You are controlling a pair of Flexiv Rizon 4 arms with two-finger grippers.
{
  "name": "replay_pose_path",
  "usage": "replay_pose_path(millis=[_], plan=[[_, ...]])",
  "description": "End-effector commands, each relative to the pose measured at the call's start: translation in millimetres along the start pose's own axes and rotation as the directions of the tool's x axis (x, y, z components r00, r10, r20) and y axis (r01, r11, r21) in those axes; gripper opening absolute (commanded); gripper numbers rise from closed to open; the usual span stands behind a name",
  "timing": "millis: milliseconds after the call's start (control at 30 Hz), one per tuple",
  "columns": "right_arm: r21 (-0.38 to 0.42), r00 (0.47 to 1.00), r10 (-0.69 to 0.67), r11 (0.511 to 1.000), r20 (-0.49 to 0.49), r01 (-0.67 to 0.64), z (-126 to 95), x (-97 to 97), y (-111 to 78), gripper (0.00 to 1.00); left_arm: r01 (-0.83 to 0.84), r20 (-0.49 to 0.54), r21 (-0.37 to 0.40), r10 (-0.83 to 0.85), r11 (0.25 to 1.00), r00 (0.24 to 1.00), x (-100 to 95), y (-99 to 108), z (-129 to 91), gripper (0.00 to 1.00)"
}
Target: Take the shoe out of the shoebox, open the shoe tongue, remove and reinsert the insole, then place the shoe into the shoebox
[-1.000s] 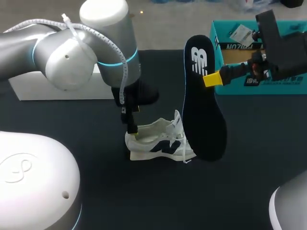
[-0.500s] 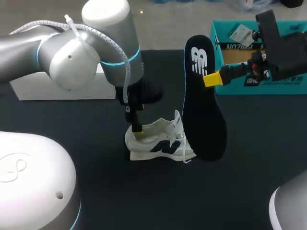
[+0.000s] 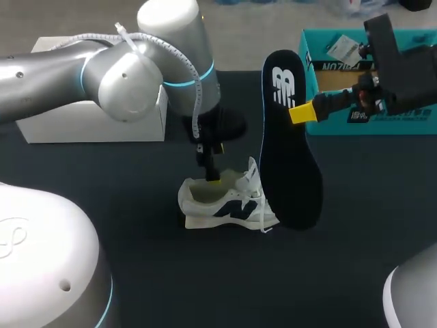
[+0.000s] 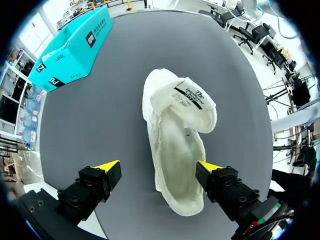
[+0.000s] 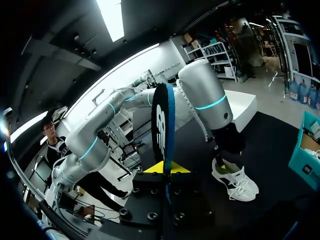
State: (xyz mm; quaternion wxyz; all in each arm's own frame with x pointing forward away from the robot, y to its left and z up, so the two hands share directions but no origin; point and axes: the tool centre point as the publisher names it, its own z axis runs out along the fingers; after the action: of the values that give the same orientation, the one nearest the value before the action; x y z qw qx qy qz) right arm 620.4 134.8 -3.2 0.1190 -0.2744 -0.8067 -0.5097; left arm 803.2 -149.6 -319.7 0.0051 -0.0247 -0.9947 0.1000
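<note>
A white shoe (image 3: pixel 225 201) with a dark side logo lies on the black table, its tongue pulled up. In the left wrist view its hollow inside (image 4: pixel 177 150) shows without an insole. My left gripper (image 3: pixel 213 176) hangs open just over the shoe's opening, and the heel end lies between its wide-spread fingers (image 4: pixel 159 166). My right gripper (image 3: pixel 300 111) is shut on the black insole (image 3: pixel 287 137), holding it upright in the air right of the shoe. The right wrist view shows the insole (image 5: pixel 162 120) edge-on between the yellow tips (image 5: pixel 164 167), with the shoe (image 5: pixel 235 180) beyond.
The open teal shoebox (image 3: pixel 382 123) stands at the back right, behind my right arm, and it also shows in the left wrist view (image 4: pixel 70 45). A white box (image 3: pixel 89 123) sits at the back left under my left arm.
My left arm has swung to the right, carrying its open gripper from the shoe's heel toward the middle of the opening. The right arm and the insole have not moved.
</note>
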Motion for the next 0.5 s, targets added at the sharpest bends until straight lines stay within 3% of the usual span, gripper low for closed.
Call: replay_pose_path(millis=[33,167,400,500], plan=[[0.005,1.0,0.002,1.0,0.0,-0.002,3,-1.5,3.3,0.0,0.0,-0.018,-0.01,-0.001,1.0,1.0,-7.8,-11,15,0.88],[0.005,1.0,0.002,1.0,0.0,-0.002,3,-1.5,3.3,0.0,-0.002,-0.023,-0.013,0.001,1.0,1.0,-9.8,-16,24,0.82],[0.005,1.0,0.002,1.0,0.0,-0.002,3,-1.5,3.3,0.0,0.042,-0.014,0.002,-0.042,0.999,0.999,-16.1,-18,39,0.62],[0.005,1.0,0.002,1.0,0.0,-0.002,3,-1.5,3.3,0.0,0.053,-0.013,0.002,-0.053,0.999,0.999,-17.2,-19,45,0.61]])
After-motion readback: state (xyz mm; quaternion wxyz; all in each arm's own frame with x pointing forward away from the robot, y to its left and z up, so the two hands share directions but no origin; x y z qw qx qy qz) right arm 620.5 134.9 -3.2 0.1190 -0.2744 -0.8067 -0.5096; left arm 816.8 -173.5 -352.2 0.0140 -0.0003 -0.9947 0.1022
